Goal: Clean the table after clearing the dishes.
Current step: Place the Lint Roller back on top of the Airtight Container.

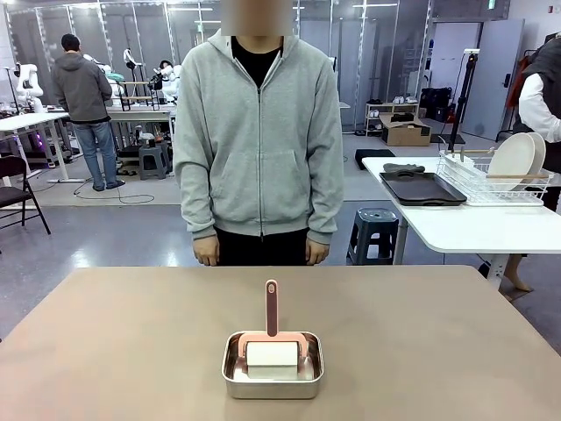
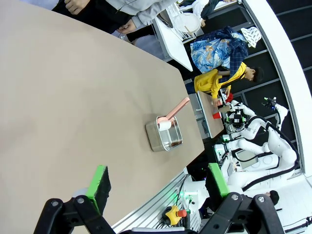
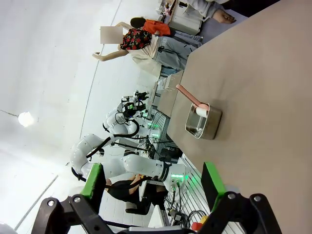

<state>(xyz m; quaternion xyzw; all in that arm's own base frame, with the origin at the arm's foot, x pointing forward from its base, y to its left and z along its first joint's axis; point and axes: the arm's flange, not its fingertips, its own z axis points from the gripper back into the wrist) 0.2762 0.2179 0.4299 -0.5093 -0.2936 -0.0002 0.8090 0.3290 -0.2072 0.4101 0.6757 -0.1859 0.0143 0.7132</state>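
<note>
Table point(image 1: 131, 333) matte tan-brown; dishes point(image 1: 517, 158) racked behind.

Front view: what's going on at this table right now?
Nothing is being handled. The table carries a small steel pan near the robot's edge, with a pink-handled roller resting in it. A person stands at the far side, hands down. Both grippers, left gripper and right gripper, are open, holding nothing, apart from the pan. Plates sit in a rack on the white side table, so the dishes look cleared and cleaning hasn't begun.
</note>
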